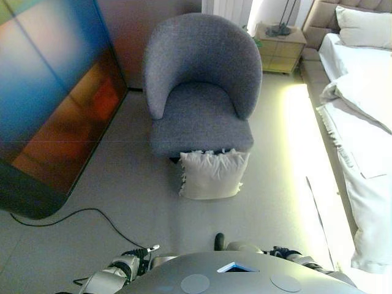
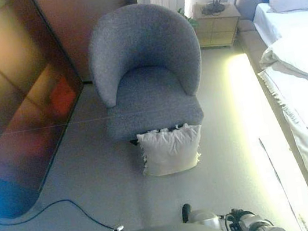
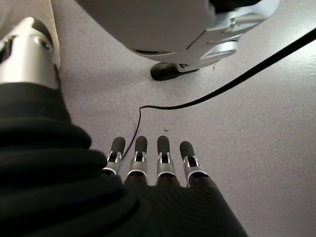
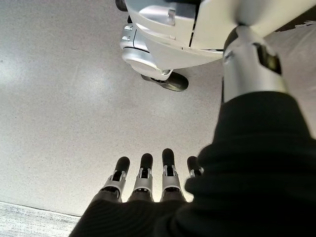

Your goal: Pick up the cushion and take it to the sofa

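Observation:
A white cushion [image 1: 212, 174] with a frilled top edge stands on the floor, leaning against the front of a grey armchair [image 1: 202, 92]. It shows in the right eye view [image 2: 170, 150] too. Both hands hang low at my sides, well short of the cushion. My left hand [image 3: 148, 163] has straight fingers pointing at the bare floor and holds nothing. My right hand [image 4: 148, 177] also has straight fingers over the floor and is empty.
A large dark glossy panel [image 1: 49, 104] stands on the left. A bed with white bedding [image 1: 361, 122] runs along the right. A wooden nightstand [image 1: 280, 48] with a lamp stands behind the chair. Grey floor lies between me and the cushion.

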Tool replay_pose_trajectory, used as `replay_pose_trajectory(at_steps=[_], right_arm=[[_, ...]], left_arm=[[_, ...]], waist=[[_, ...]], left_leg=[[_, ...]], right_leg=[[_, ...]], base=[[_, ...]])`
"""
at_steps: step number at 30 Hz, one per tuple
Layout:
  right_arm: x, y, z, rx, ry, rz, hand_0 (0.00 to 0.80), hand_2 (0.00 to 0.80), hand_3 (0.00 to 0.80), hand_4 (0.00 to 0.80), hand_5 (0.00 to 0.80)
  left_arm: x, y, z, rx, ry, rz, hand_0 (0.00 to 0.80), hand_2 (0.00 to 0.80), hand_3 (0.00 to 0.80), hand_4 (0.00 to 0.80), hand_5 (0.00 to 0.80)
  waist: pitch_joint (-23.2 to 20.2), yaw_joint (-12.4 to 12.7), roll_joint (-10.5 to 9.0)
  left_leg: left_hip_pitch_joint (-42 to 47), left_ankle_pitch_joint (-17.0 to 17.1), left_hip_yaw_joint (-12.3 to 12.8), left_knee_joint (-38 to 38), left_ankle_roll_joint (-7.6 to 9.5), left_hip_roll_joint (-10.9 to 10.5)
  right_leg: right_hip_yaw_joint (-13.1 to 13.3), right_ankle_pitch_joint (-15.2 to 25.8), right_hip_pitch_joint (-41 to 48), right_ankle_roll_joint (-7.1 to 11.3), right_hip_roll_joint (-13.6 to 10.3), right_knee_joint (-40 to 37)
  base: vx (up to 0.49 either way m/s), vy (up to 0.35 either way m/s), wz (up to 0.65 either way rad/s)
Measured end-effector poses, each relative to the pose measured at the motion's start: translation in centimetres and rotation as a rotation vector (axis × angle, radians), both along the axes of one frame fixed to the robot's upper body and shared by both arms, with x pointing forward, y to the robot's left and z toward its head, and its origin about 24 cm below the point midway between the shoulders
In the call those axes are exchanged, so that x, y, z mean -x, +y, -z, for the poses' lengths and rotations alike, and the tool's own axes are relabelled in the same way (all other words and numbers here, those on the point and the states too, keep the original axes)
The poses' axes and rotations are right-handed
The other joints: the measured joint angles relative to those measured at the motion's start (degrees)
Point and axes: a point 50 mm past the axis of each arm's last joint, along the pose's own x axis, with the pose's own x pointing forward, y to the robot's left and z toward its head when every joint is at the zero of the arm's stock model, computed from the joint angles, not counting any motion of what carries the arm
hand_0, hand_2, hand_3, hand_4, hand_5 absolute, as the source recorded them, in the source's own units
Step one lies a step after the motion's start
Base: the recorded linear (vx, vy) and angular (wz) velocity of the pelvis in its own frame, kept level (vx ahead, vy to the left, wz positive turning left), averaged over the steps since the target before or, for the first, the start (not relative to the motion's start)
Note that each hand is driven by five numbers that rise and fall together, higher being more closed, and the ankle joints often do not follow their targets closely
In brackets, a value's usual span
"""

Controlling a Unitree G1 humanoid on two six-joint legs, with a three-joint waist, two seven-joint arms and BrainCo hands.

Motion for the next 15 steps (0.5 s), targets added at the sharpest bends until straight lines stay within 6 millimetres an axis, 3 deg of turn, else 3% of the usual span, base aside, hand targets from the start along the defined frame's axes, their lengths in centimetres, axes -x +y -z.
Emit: replay_pose_trajectory(at_steps=[15], right_arm=[[0.20, 0.08, 0.04, -0.003, 0.004, 0.002, 0.000, 0.000, 0.000, 0.000, 0.000]], left_arm=[[-0.14, -0.02, 0.00, 0.005, -0.015, 0.006, 0.000, 0.000, 0.000, 0.000, 0.000]], waist=[[-0.6, 0.0, -0.29]], left_leg=[[0.1, 0.2, 0.0, 0.0, -0.32, -0.1]], right_leg=[[0.0, 0.0, 0.1, 0.01, 0.0, 0.0]], base=[[0.000, 0.000, 0.00]])
